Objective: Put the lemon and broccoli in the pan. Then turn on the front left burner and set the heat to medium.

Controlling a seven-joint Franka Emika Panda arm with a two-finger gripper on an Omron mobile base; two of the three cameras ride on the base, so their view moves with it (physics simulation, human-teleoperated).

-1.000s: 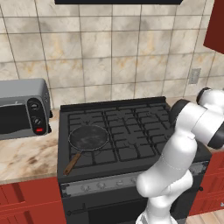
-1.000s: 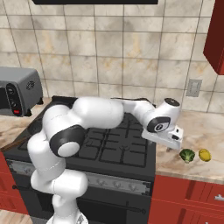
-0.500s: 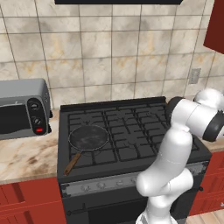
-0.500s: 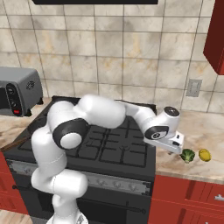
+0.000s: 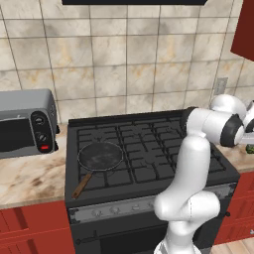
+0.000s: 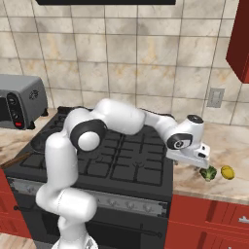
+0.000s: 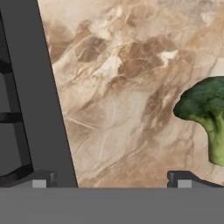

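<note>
left of the claw (image 7: 109,183), right beside it, the stove (image 6: 131,168) fills the middle of the tabletop (image 6: 228,187), its dark edge running just beside the claw's left fingertip (image 7: 41,180) in the hand view. farther left again, past the stove, a grey toaster oven (image 5: 25,124) sits on the tabletop against the tiled wall. on the stove's front left burner (image 5: 99,163), far left of the claw, rests the pan (image 5: 100,156), dark and round, its wooden handle pointing toward the stove's front edge. the claw hangs low over the marbled tabletop right of the stove, jaws spread wide with nothing between them. just right of the claw lies the broccoli (image 7: 205,116), near the right fingertip (image 7: 186,179) but not touching it. beyond the broccoli, just beside it and farther from the claw, sits the lemon (image 6: 227,172).
</note>
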